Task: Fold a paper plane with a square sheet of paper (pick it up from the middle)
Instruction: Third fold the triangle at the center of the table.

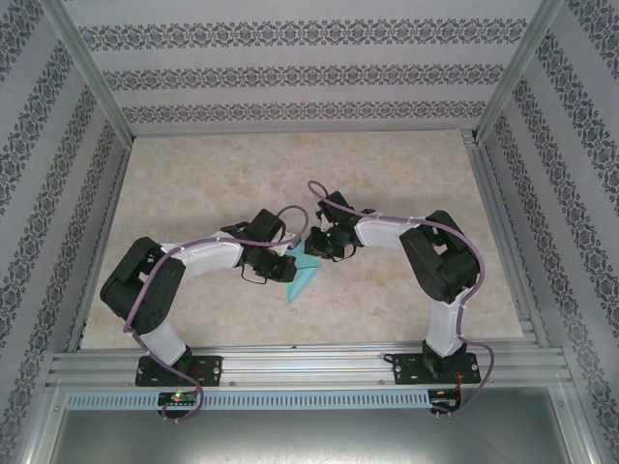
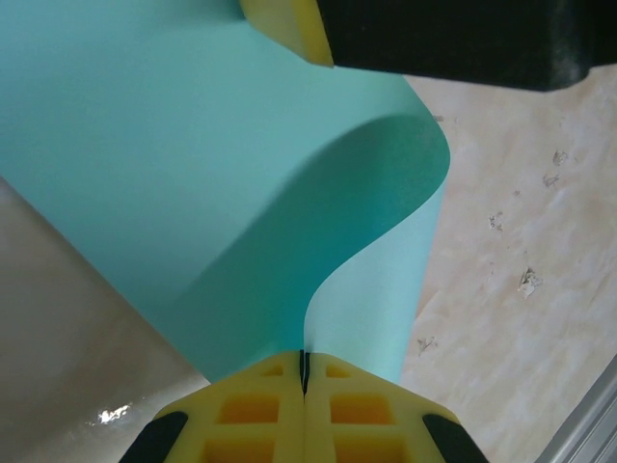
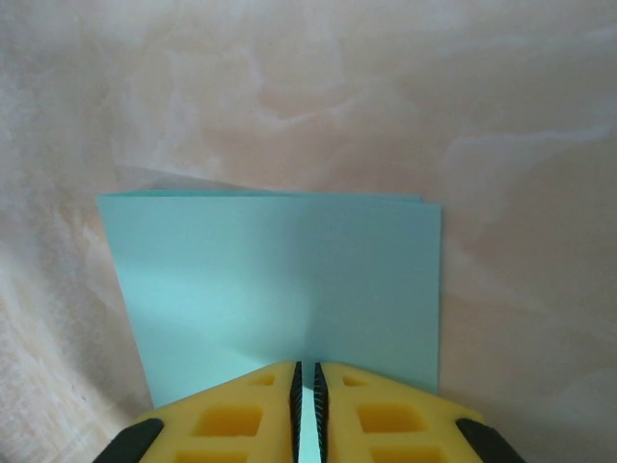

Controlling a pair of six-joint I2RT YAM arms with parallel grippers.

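Left wrist: left gripper (image 2: 304,365) pinches square sheet of paper (image 2: 193,174) (curled); right gripper (image 3: 307,378) slightly open over it.

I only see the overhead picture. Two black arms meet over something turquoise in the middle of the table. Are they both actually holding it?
Observer: No. It's a thin turquoise sheet of paper; the right gripper has its yellow jaws slightly open over it.
Visitor: And the left one?
Observer: The left gripper has its jaws shut on the paper.
Visitor: Is the paper flat?
Observer: No, by the left jaws it bows into a soft curve.
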